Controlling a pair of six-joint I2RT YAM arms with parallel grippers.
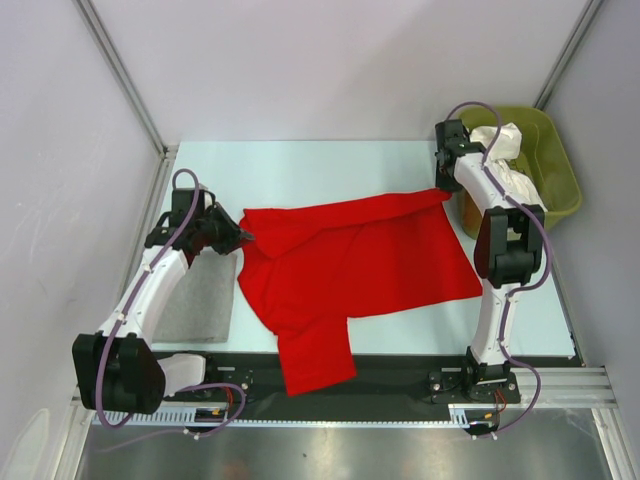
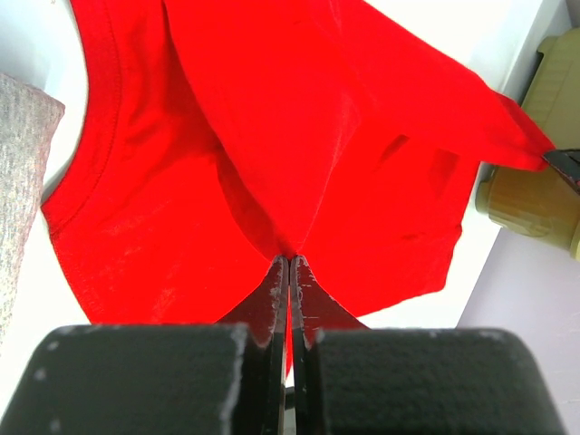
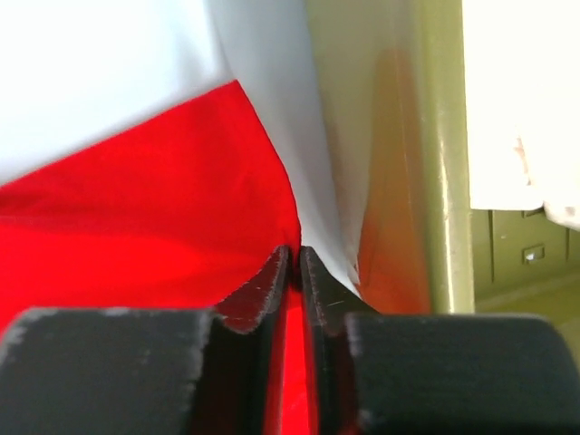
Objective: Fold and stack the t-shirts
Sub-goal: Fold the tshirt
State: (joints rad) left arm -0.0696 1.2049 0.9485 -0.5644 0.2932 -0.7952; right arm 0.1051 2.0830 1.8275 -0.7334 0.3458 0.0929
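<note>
The red t-shirt (image 1: pixel 350 260) lies spread across the middle of the table, with its top part folded over. My left gripper (image 1: pixel 243 238) is at the shirt's left edge, shut on a pinch of the red cloth (image 2: pixel 272 118); its fingertips (image 2: pixel 290 261) are pressed together. My right gripper (image 1: pixel 445 185) is at the shirt's far right corner beside the tub. Its jaws (image 3: pixel 295 250) stand a hair apart with red cloth (image 3: pixel 163 199) between them. That corner still runs up to the right fingertip (image 2: pixel 564 165). White t-shirts (image 1: pixel 510 150) lie bunched in the tub.
The olive-green tub (image 1: pixel 560 190) stands at the back right, its wall (image 3: pixel 435 181) close beside my right fingers. A grey pad (image 1: pixel 200 295) lies on the left, under my left arm. One red sleeve (image 1: pixel 315 365) hangs over the table's front edge onto the black rail.
</note>
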